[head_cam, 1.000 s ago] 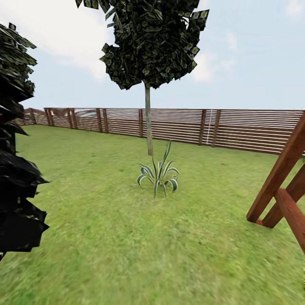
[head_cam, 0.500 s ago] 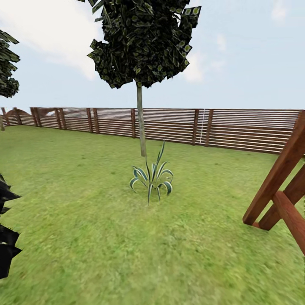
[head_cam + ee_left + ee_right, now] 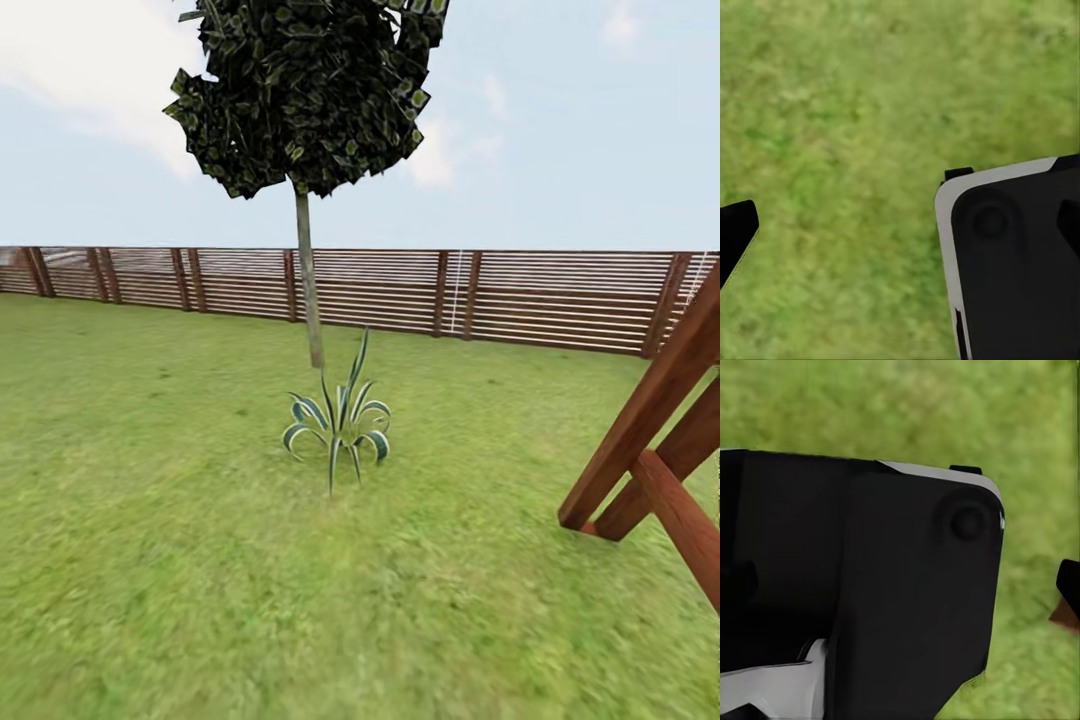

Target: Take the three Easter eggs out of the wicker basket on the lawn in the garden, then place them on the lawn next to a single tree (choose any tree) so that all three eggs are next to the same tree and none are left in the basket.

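A thin-trunked tree with a dark round crown [image 3: 305, 150] stands at twelve o'clock, a spiky green-and-white striped plant [image 3: 338, 425] just before it; slanted reddish-brown wooden beams [image 3: 660, 460] rise at three o'clock.

The crown of the thin-trunked tree [image 3: 305, 95] is cut off by the top edge of the head view. The wooden frame [image 3: 655, 460] is cropped by the right edge, so its upper part and full shape cannot be made out. The fence [image 3: 400, 290] runs out of the picture on both sides. The lawn [image 3: 180, 560] is blurred in the foreground, and it is blurred in both wrist views too. In the left wrist view a black body with a pale rim [image 3: 1016, 262] is cut off by the picture's edges; a like body [image 3: 870, 585] covers much of the grass in the right wrist view. Whether either end effector is open cannot be told.
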{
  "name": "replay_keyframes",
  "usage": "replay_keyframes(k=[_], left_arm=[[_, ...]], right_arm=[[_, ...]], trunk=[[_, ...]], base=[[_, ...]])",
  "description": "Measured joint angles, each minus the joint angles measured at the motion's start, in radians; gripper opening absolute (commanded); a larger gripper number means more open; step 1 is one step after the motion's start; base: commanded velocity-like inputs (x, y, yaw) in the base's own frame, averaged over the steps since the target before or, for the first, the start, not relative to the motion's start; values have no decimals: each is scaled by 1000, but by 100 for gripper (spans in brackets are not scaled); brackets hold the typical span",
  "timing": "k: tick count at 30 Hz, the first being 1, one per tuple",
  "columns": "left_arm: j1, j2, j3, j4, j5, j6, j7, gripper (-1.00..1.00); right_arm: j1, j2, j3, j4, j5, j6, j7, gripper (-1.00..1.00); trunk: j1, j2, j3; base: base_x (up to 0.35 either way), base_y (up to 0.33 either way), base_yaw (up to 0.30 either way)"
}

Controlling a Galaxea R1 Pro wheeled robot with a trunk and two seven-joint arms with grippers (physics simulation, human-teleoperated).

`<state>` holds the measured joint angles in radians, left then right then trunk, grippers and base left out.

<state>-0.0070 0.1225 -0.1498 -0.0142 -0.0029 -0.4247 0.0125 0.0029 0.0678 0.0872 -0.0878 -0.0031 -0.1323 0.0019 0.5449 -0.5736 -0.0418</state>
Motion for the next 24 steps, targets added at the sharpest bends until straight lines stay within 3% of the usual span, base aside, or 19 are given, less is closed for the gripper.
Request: replay_keyframes(k=[24], left_arm=[[0,0,0,0,0,0,0,100]], right_arm=[[0,0,2,-3,0,0,0,100]], trunk=[[0,0,-29]], base=[[337,0,-9]])
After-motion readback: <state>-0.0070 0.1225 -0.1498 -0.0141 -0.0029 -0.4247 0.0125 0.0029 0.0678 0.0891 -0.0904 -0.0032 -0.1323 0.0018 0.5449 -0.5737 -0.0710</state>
